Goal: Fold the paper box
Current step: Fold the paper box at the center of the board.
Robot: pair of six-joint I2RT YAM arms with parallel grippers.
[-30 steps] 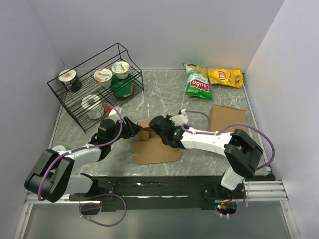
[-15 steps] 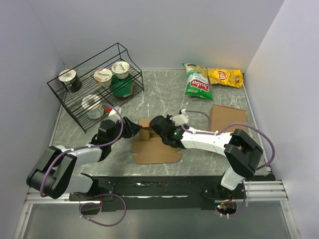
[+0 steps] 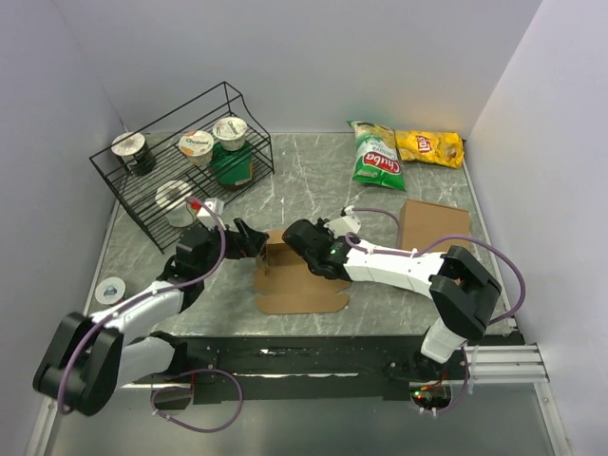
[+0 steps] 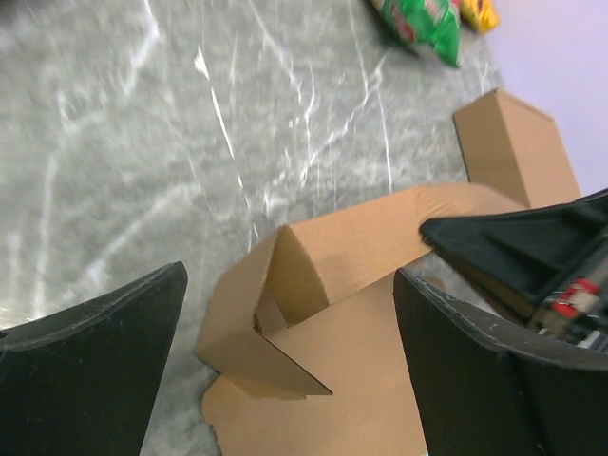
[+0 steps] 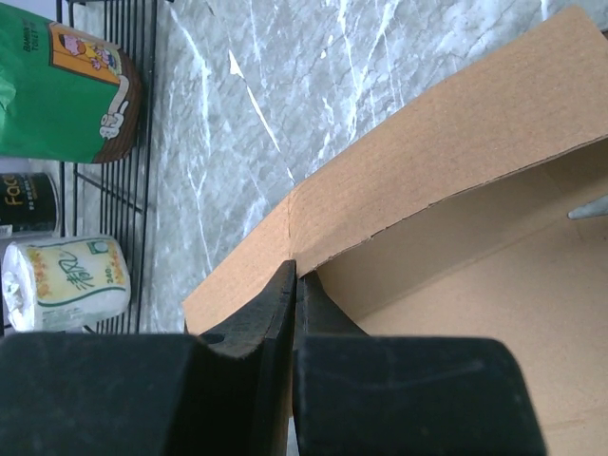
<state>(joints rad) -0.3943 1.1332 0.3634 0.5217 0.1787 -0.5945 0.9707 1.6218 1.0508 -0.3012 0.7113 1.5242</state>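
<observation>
The paper box [image 3: 299,283] lies as a brown blank at the table's middle, its far wall folded upright. My right gripper [image 3: 296,239] is shut on the top edge of that wall; in the right wrist view the gripper [image 5: 295,275] pinches the cardboard [image 5: 456,123] at a crease. My left gripper [image 3: 251,239] stands open just left of the box. In the left wrist view its fingers [image 4: 95,361] straddle the box's left corner [image 4: 285,275], where a side flap leans inward, without touching it. The right gripper [image 4: 532,247] shows there at the right.
A black wire rack [image 3: 180,171] with cups and a green packet stands at the back left. Two chip bags [image 3: 375,157] [image 3: 429,147] lie at the back. A plain brown slab [image 3: 435,225] sits to the right. A small round disc [image 3: 109,288] lies near the left edge.
My left gripper has opened, let go of the box's left flap and drawn back a little to the left. The right gripper keeps its grip on the wall.
</observation>
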